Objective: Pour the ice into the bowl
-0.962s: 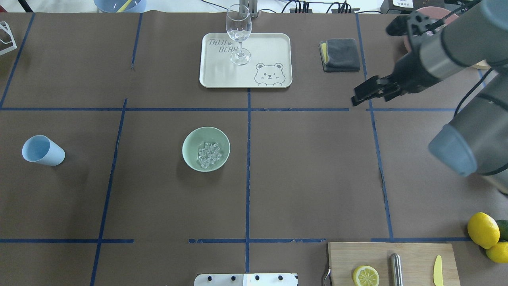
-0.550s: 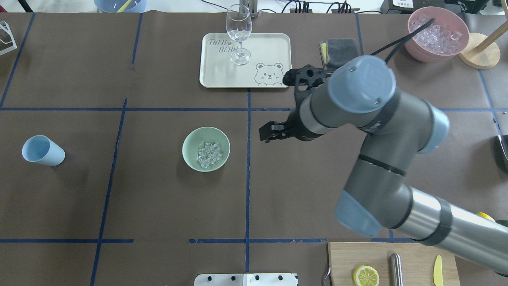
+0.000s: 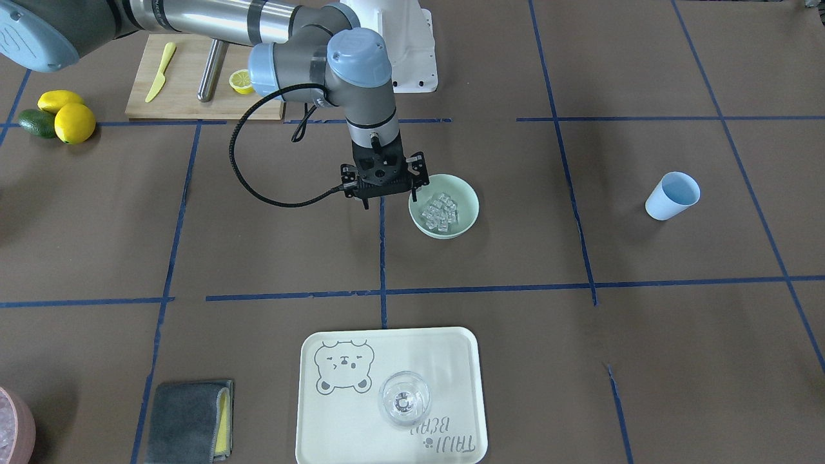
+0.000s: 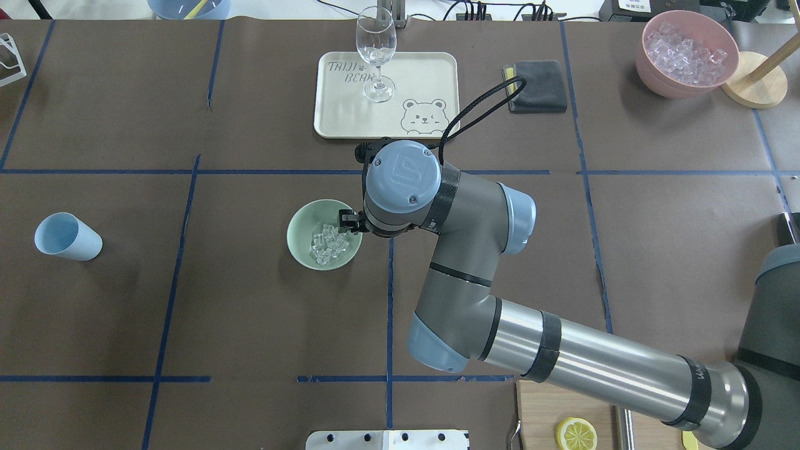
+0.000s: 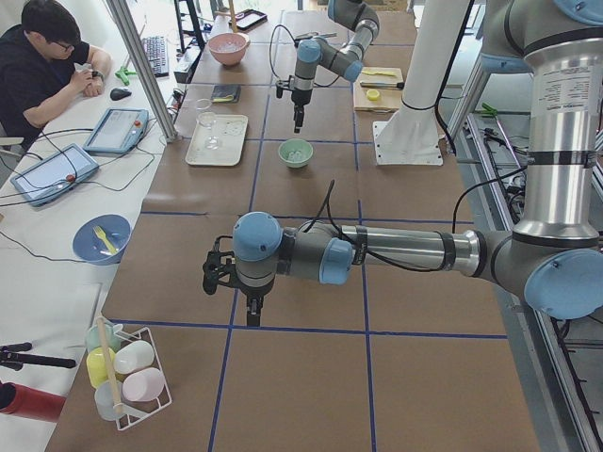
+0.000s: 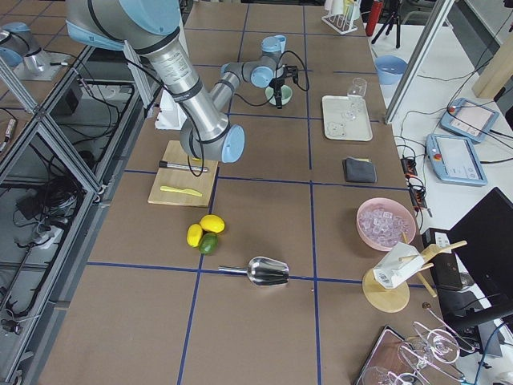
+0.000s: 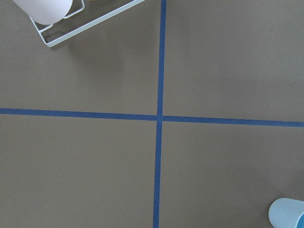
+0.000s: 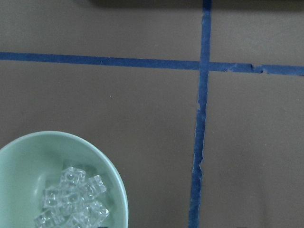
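Observation:
The mint-green bowl [image 4: 297,231] stands left of the table's middle and holds the ice [image 4: 328,242], a heap of small clear cubes. Both show in the front view, bowl [image 3: 467,193] and ice [image 3: 439,211], and in the right wrist view, bowl [image 8: 28,156] and ice [image 8: 71,199]. My right gripper [image 4: 347,220] points straight down just beside the bowl's right rim, mostly hidden under its wrist. It looks open and empty [image 3: 374,203]. My left gripper [image 5: 252,315] shows only in the left side view, well above bare table; I cannot tell whether it is open or closed.
An empty blue cup [image 4: 65,236] stands upright far left. A cream tray [image 4: 337,119] with a wine glass [image 4: 376,50] is at the back. A grey cloth [image 4: 539,86], a pink container of ice [image 4: 686,53] and a cutting board [image 3: 187,77] are on the right.
My right arm has swung from the far right back of the table leftward to the bowl's right rim. The bowl, ice and cup have not moved.

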You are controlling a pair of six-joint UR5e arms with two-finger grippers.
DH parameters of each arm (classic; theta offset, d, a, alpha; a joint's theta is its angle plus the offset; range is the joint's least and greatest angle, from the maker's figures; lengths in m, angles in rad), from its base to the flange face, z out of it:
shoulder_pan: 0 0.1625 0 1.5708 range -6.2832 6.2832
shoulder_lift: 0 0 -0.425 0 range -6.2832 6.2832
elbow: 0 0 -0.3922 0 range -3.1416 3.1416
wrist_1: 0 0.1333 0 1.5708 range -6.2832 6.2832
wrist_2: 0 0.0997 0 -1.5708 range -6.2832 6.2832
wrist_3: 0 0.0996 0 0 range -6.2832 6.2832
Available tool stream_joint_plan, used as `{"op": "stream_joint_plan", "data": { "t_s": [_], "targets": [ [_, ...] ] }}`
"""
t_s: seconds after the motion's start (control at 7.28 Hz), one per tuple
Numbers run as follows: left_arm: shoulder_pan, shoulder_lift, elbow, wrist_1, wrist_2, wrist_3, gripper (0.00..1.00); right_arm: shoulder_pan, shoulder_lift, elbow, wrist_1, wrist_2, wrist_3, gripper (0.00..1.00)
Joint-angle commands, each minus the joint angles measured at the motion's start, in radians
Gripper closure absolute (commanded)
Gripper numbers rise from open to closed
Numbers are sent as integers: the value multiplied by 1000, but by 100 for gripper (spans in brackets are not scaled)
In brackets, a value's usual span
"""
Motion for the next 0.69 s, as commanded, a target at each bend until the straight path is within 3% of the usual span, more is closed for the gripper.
{"op": "stream_joint_plan", "data": {
  "t_s": [0.0, 0.14, 0.27, 0.55],
  "targets": [
    [0, 0, -1, -2, 0, 0, 0, -11, 25, -68, 35, -6, 2, 30],
    [0, 0, -1, -2, 0, 0, 0, -14, 28, -70, 36, -4, 3, 54],
    [0, 0, 0, -2, 0, 0, 0, -14, 36, -70, 35, -1, 5, 96],
    [0, 2, 0, 0, 0, 0, 0, -17, 48, -70, 36, 5, 78, 100]
  ]
}}
